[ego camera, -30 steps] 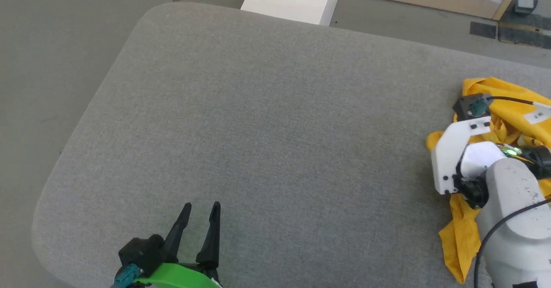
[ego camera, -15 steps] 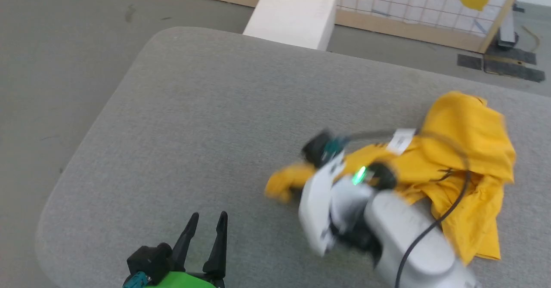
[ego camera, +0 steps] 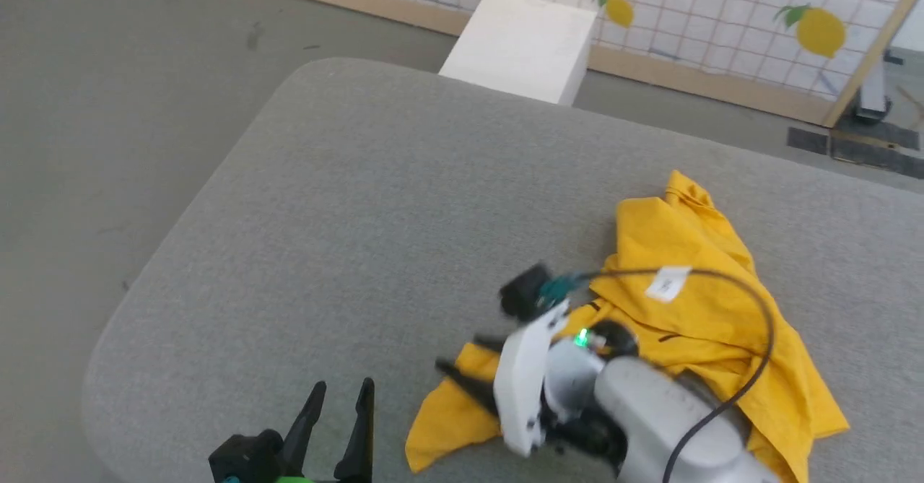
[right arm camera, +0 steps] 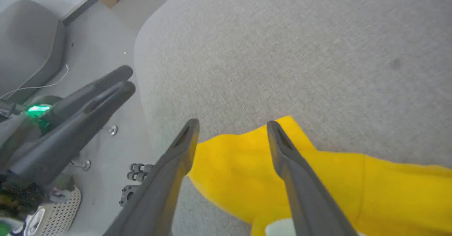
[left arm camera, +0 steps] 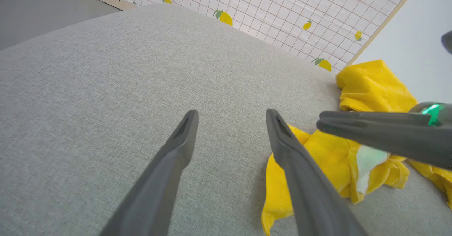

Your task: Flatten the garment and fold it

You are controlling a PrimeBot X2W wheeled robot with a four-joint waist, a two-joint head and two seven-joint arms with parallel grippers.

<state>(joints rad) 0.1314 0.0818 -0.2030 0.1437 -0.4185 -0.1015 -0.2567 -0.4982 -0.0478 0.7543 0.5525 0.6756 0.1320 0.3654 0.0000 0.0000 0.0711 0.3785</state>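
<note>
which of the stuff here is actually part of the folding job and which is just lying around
Part of the job:
- yellow garment, crumpled on the grey padded table
- right gripper, open over a corner of the fabric
- left gripper, open over bare table

Just lying about:
- white box beyond the table
- lemon-print grid screen behind the box

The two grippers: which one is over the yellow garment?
The right gripper: its open fingers reach over a corner of the garment. The left gripper stands apart, over the bare grey surface.
</note>
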